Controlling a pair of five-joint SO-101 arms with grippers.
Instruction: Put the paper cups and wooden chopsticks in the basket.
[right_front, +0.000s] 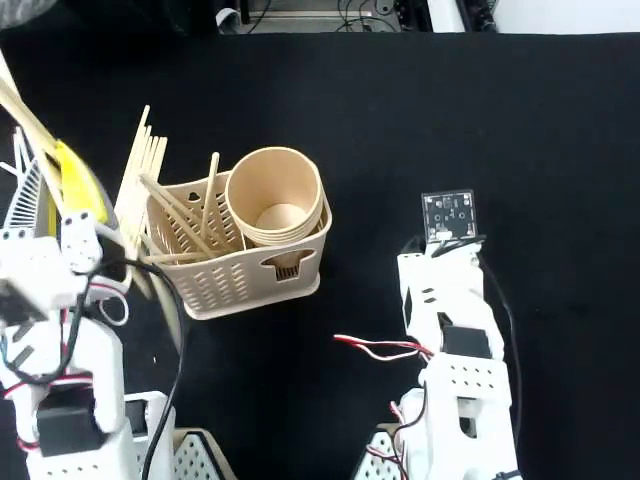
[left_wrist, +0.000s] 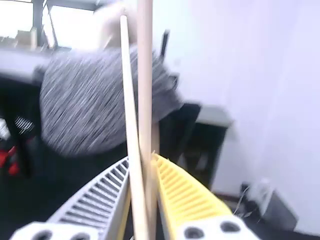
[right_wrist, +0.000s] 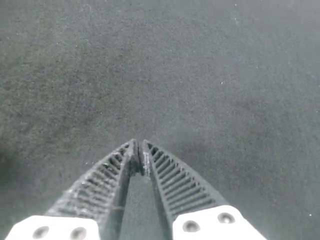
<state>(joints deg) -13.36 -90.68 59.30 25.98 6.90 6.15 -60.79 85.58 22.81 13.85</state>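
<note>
black cloth covers the table (right_front: 520, 120), and the basket (right_front: 245, 285) sits left of centre on it. stacked paper cups (right_front: 275, 200) fill one compartment, upright and mouth up, while pale, slim wooden chopsticks (right_front: 185, 220) lean crosswise in the other. the left gripper (left_wrist: 142, 167) is clenched on a held pair (left_wrist: 145, 75) of the same sticks, raised beside the basket with the tips pointing upward, probably so they clear the rim before being tipped in. the right gripper (right_wrist: 138, 152) is pressed closed on nothing, low over bare cloth and well apart from the basket, seemingly out of the way on purpose.
</note>
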